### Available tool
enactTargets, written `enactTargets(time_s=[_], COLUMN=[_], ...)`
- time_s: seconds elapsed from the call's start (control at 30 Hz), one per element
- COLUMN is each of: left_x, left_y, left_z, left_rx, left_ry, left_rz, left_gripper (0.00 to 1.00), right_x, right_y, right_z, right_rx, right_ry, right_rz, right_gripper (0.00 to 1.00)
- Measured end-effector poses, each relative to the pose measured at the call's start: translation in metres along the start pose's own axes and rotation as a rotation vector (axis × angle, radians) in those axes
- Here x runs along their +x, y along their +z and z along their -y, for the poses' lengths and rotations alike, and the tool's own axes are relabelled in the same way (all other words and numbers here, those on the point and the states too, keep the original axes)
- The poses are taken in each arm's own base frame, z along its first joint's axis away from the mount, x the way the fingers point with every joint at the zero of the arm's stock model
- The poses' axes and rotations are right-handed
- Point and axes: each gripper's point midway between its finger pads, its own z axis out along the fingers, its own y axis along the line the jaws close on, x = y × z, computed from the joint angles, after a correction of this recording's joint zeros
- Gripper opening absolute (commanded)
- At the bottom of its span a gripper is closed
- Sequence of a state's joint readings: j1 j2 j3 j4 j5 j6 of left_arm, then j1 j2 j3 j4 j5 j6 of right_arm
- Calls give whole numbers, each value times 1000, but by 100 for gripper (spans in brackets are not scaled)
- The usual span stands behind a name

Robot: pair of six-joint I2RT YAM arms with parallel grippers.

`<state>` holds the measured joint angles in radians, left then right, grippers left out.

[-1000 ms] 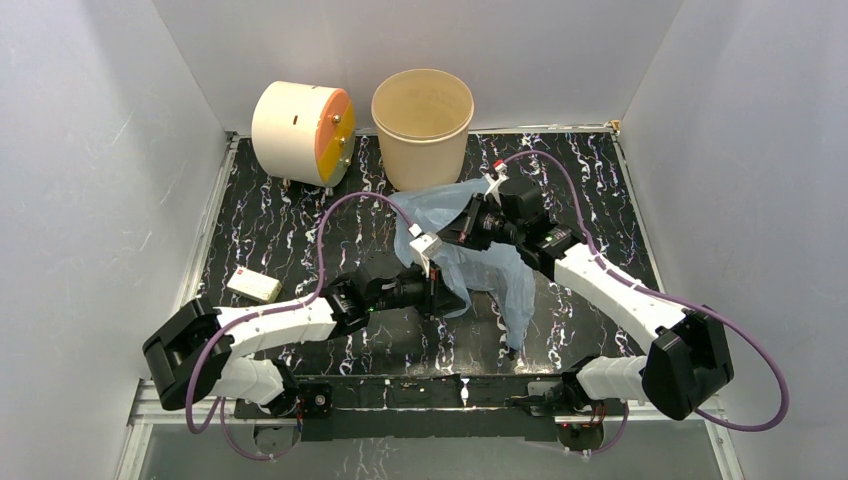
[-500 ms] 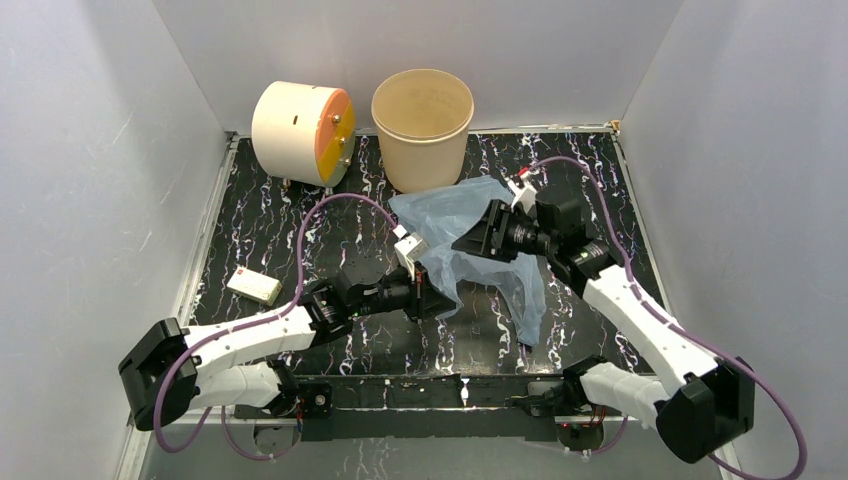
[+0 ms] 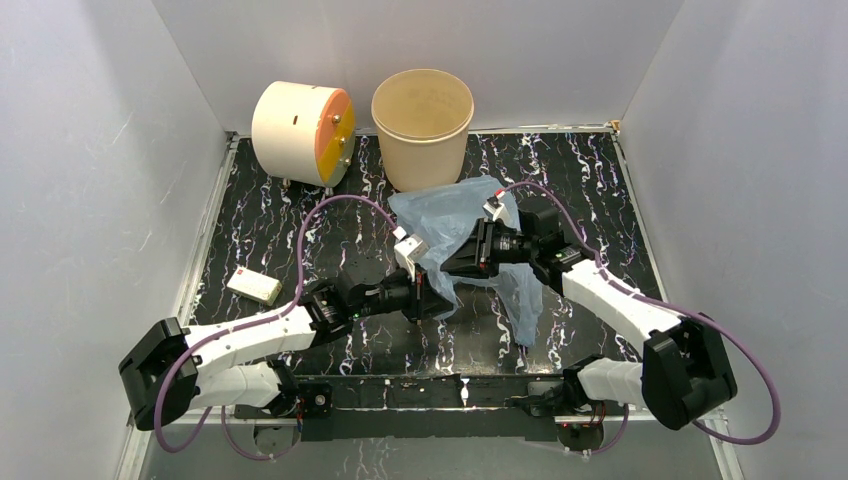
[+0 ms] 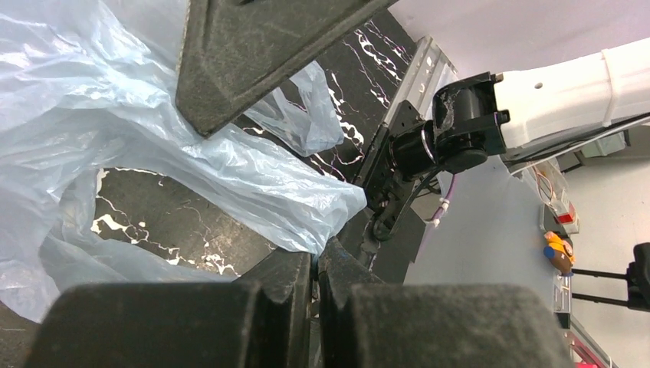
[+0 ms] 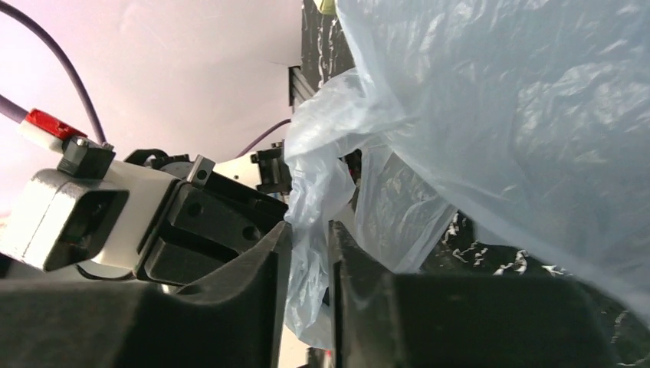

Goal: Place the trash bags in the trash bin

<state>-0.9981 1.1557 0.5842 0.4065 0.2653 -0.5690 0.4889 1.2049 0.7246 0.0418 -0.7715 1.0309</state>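
**A:** Where's the bag rn?

**B:** Blue bag is hanging mid-table, bunched btwn both arms, one tail trailing down toward the table on the right. It's sitting just in front of the bin, not in it yet.

**A:** Jaws?

**B:** Left gripper is pressing nearly together on a fold at the bag's edge. Right gripper is still closing on film, w/ plastic showing in the slit.

**A:** Handling?

**B:** Prob. feather-light, limp, slippery and easily torn. Loop handles or mouth edge are looking like the best hold, since the bag's wider than the bin.

**A:** Room?

**B:** Bin mouth is standing open by the back wall. Drum is crowding its left, and the box is lying well apart. Side walls are limiting wide swings.
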Motion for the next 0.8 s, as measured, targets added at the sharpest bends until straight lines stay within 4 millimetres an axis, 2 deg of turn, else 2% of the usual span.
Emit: enactTargets(time_s=[0.07, 0.13, 0.17, 0.23, 0.3, 0.43, 0.6, 0.8], left_x=[-1, -1, -1, -2, -3, -8, -12, -13], left_y=[0, 0, -1, -2, -3, -8, -14, -11], left_z=[-2, -6, -7, -10, -13, -17, -13, -1], left_rx=[-14, -32, -41, -58, -77, -110, -96, -11], left_ry=[-1, -2, -2, -3, -1, -4, -9, -40], left_rz=[7, 11, 13, 16, 23, 52, 75, 113], left_gripper=[0, 0, 3, 17, 33, 56, 65, 68], right_x=[0, -1, -1, -1, -1, -4, -14, -19], right_y=[3, 6, 6, 7, 7, 8, 9, 11], right_z=[1, 1, 1, 0, -2, -5, -7, -9], right_rx=[-6, -11, -15, -22, -29, -38, -34, -34], right_ry=[18, 28, 29, 38, 33, 32, 31, 50], right_rz=[-18, -27, -30, -37, -37, -24, 28, 42], right_gripper=[23, 15, 11, 1, 0, 0, 0, 0])
